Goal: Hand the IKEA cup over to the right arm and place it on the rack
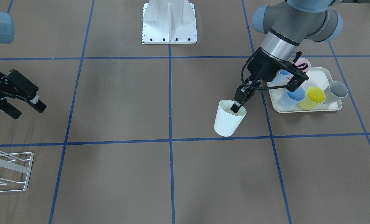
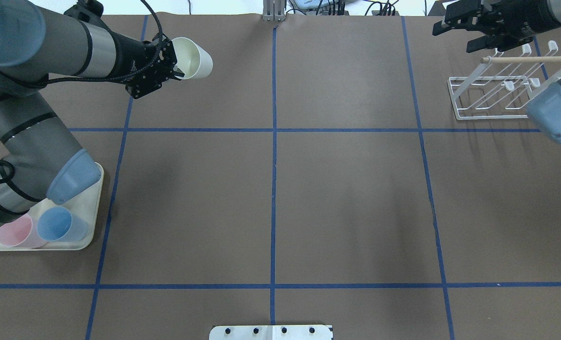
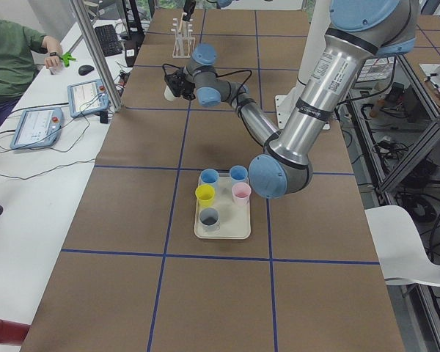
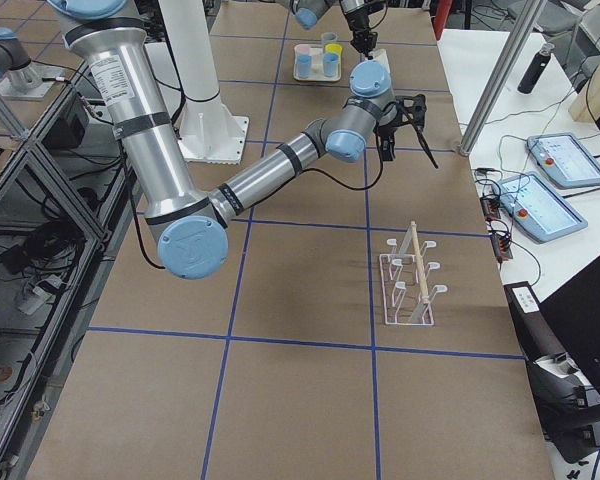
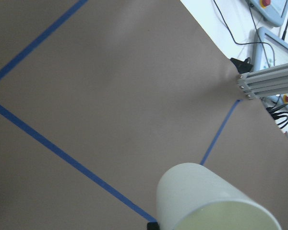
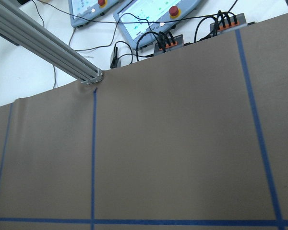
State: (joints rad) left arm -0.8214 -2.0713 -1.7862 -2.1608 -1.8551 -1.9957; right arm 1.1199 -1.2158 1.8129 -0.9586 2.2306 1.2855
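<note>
IKEA cup [image 1: 227, 123] held tilted, mouth up, base slanting rightward, left pincer [image 1: 236, 107] clamped on its rim.

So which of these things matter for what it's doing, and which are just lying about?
In the job: white cup, gripped by the left pincer; right pincer, open; wire rack.
Lying about: tray; its yellow cup, grey cup, pink cup, blue cups; white base plate.

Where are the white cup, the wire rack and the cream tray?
white cup [image 1: 227, 121], front-facing view, on its outer wall.
wire rack [image 2: 512, 59], overhead view, on its wooden rod.
cream tray [image 1: 322, 77], front-facing view, on its bare floor.
</note>
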